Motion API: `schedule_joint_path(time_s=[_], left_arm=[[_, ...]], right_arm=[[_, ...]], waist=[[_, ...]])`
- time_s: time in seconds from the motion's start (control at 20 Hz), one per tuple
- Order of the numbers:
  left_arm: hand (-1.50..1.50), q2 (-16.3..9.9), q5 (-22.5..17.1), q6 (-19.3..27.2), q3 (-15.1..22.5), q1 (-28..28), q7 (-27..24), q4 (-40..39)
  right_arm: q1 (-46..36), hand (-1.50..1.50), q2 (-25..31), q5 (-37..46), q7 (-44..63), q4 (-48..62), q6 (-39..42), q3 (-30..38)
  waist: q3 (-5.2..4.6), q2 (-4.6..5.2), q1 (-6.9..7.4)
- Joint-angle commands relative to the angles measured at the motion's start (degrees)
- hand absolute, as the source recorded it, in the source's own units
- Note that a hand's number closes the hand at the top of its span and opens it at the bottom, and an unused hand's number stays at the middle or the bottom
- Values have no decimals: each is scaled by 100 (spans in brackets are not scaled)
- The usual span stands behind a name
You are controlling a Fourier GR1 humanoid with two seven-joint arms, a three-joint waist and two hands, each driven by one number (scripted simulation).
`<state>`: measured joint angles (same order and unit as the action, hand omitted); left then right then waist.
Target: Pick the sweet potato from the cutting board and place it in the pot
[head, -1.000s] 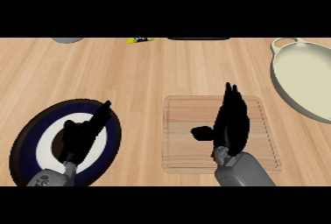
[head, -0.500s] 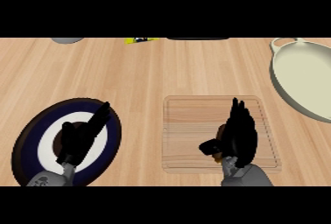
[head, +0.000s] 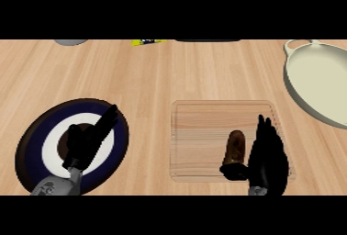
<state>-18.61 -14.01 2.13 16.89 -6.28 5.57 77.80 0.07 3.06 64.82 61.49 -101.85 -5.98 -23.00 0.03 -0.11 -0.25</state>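
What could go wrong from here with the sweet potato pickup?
1. The right hand lies open beside the sweet potato, not around it; closing from there could nudge it across the cutting board rather than grasp it.
2. The pot sits off at the right edge, partly out of view, so the carry could clip its near rim.
3. The left hand rests over the plate, unlikely to interfere.

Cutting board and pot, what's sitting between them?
Nothing: the head view shows only bare wooden counter between the cutting board and the pot.
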Motion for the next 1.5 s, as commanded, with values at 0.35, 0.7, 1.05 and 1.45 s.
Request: schedule_joint_path(time_s=[0.35, 0.7, 1.05, 1.45], left_arm=[[0, 186, 316, -150, -141, 21, 167, 45], [0, 416, 441, -102, -290, 105, 532, 457], [0, 338, 486, -605, -545, 177, -51, -42], [0, 654, 866, -444, -547, 95, -325, -475]], right_arm=[[520, -150, -277, -1136, -1336, 131, -1235, 547], [539, -150, -301, -1984, -2293, 1179, -2034, 980], [583, 150, 230, -2012, -2861, 1541, -1543, 970], [750, 150, -73, -2927, -4429, 2356, -2293, 1236]], waist=[[0, 9, 21], [0, 10, 39], [-3, 15, 55], [0, 23, 18]])
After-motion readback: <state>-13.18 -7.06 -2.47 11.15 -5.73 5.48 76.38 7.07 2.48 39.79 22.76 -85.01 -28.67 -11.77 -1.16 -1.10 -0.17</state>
